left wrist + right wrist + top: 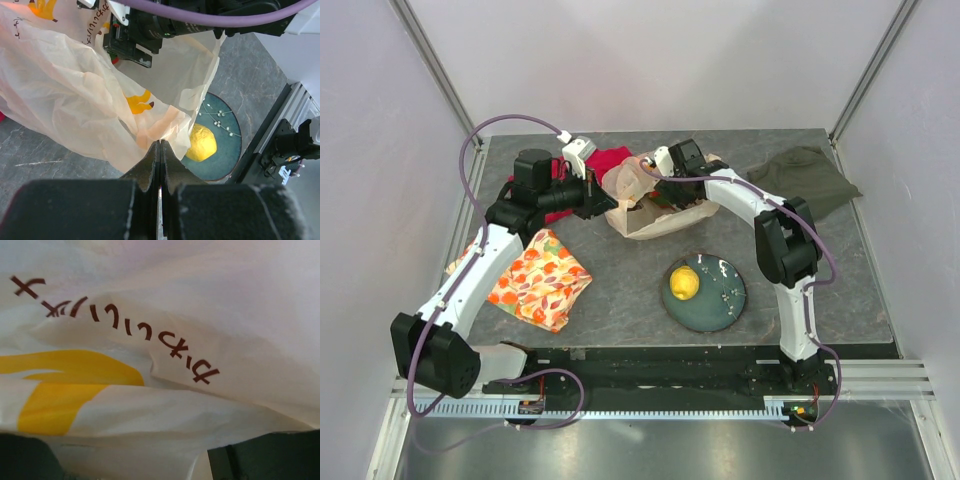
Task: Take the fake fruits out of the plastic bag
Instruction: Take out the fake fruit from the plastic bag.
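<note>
While the left end effector (160, 146) is pinched fully shut on a fold of the plastic bag (642, 212) at its rim, the right end effector (145, 462) is pushed into the bag mouth. Its two fingers (262, 462) sit wide apart at the lower corners of the right wrist view. Only bag film with brown lettering and a yellow print shows between them, so I can't tell if it has hold of anything.

One bag, crumpled, upper centre of the top view, resting on the tabletop (620, 300). Red and green contents are partly visible in the top view, beside the right gripper.

One yellow fake fruit (684, 283) is out of the bag. It lies on the left part of one dark teal plate (725, 300), lower centre-right of the top view and well apart from the bag.

Three cloths:
- One red cloth (611, 159) touches the bag's upper left side.
- One orange-flowered cloth (542, 282) is at centre left, partly under the left arm.
- One dark green cloth (807, 176) is at upper right.
</note>
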Tool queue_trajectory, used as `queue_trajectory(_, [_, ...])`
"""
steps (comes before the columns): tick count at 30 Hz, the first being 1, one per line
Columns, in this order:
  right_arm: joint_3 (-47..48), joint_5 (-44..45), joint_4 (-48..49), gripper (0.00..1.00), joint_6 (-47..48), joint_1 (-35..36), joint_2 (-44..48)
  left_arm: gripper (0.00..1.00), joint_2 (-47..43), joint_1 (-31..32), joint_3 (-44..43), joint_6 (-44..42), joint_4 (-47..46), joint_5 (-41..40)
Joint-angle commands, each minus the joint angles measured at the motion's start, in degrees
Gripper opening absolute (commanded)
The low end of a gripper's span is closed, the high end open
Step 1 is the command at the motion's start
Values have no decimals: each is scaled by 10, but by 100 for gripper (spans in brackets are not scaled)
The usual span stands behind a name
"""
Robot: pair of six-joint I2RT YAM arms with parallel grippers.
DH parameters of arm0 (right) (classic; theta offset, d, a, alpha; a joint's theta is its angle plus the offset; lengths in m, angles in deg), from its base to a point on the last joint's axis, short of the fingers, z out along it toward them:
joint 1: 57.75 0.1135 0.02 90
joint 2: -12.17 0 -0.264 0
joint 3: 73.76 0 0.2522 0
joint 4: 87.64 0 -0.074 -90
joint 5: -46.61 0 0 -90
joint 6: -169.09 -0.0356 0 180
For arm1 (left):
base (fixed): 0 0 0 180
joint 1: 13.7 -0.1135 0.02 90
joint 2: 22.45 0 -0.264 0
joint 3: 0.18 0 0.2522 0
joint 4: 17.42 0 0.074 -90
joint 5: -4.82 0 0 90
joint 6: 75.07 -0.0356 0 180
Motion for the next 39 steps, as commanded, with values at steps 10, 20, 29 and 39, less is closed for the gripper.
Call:
queue_trajectory(10, [28,-11,-34,42,32,-2,0,1,-10,5,-24,-14,-24,9])
queue_trajectory(20, [-6,-119,-19,4,37,-2,118,2,-14,5,-20,-15,-22,9])
queue_trajectory(29, [-47,-257,-118,1,109,-2,235,2,40,5,-81,-37,-15,-14])
queue_trajectory(39, [-55,-275,-195,1,130,-2,383,2,50,4,-90,-14,-25,-67])
